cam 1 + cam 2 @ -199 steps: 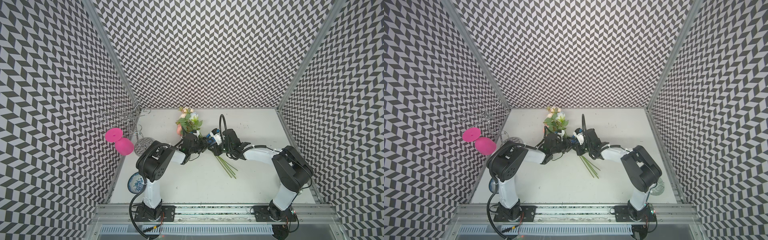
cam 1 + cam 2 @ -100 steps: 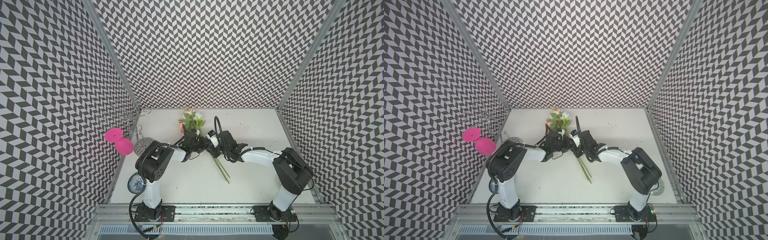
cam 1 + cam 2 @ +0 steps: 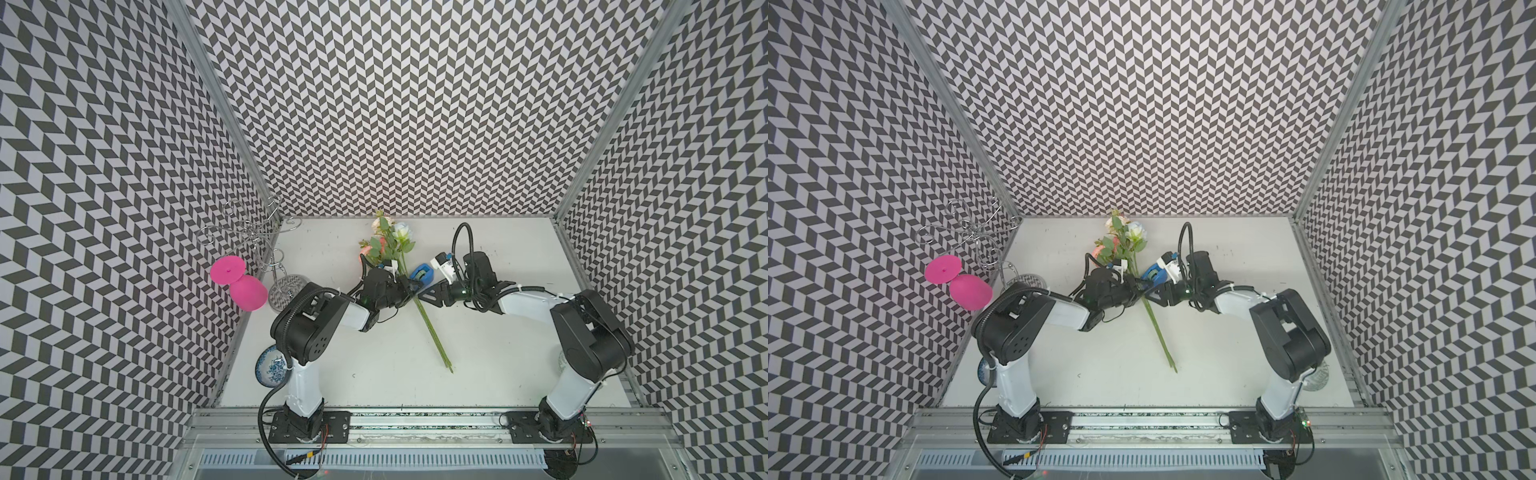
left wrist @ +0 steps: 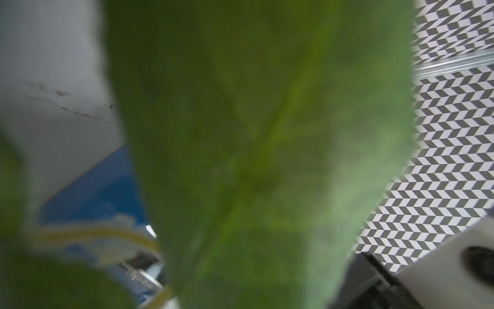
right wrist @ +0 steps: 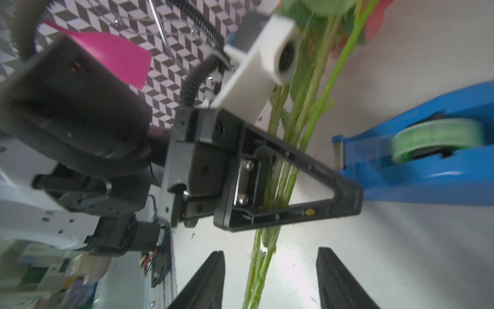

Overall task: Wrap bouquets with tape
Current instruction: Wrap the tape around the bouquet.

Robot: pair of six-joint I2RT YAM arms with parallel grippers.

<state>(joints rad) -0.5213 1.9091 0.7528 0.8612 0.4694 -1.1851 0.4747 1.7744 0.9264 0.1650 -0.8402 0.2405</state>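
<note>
The bouquets (image 3: 430, 328) (image 3: 1156, 328) lie as one bundle on the white table, blooms toward the back wall and stem ends toward the front. My left gripper (image 3: 411, 286) (image 3: 1139, 289) is shut on the stems just below the leaves; in the right wrist view its black fingers (image 5: 294, 187) clamp the green stems (image 5: 280, 171). My right gripper (image 5: 270, 251) (image 3: 428, 294) is open, straddling the stems without touching them. The blue tape (image 3: 422, 274) (image 3: 1152, 274) (image 5: 427, 174) stands right behind both grippers. A blurred leaf (image 4: 267, 160) fills the left wrist view, beside the tape (image 4: 101, 192).
A pink goblet (image 3: 245, 286) and a wire rack (image 3: 253, 232) stand at the left wall beside a metal mesh piece (image 3: 286, 286). A blue-and-white bowl (image 3: 272, 368) sits by the left arm's base. A clear glass object (image 3: 1316, 376) lies behind the right arm's base.
My left gripper has shut on the stems and my right gripper has opened and let them go. The bouquet has swung round, with its stem ends now nearer the front.
</note>
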